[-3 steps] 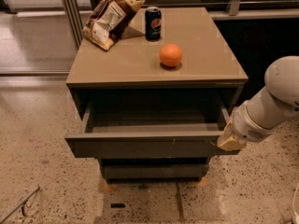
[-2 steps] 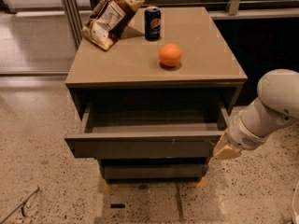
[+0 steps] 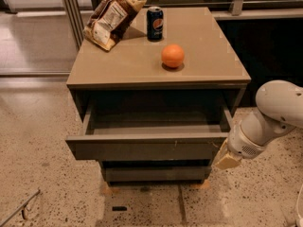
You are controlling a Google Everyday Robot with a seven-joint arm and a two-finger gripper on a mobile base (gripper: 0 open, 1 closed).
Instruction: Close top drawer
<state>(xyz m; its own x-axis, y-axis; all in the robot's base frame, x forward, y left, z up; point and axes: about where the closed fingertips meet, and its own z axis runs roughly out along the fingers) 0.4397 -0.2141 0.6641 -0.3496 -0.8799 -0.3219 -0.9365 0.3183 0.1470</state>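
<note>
Dropped lower & a touch left vs 1 s ago, going by the claw [image 3: 228,161]: now just beside the rt end of the top drawer [image 3: 142,148] front, about level w/ its bottom edge, at the tip of the white arm [image 3: 270,117] coming in from frame rt. Can't tell whether wide or narrow; not seen holding anything. Can't tell either whether touching the front or just off it.

Top drawer pulled well out from under the desk [image 3: 118,72], scuffed front toward the cam. No change up top: orange [image 3: 173,56], cola can [image 3: 155,23] & snack bag [image 3: 111,18] sitting where they were.

Probably lining up for the push, so task barely begun.

Risks from here:
- Pushing at the far rt corner instead of mid-front: likely to rack the drawer sideways & bind it on its runners.
- Sitting this low, could slip under the front's bottom edge & land on the lower drawer front [image 3: 151,174] instead.
- Shoving too hard could jolt the desk: orange apt to roll off, can apt to tip.
- Easing off early would leave the drawer ajar.
</note>
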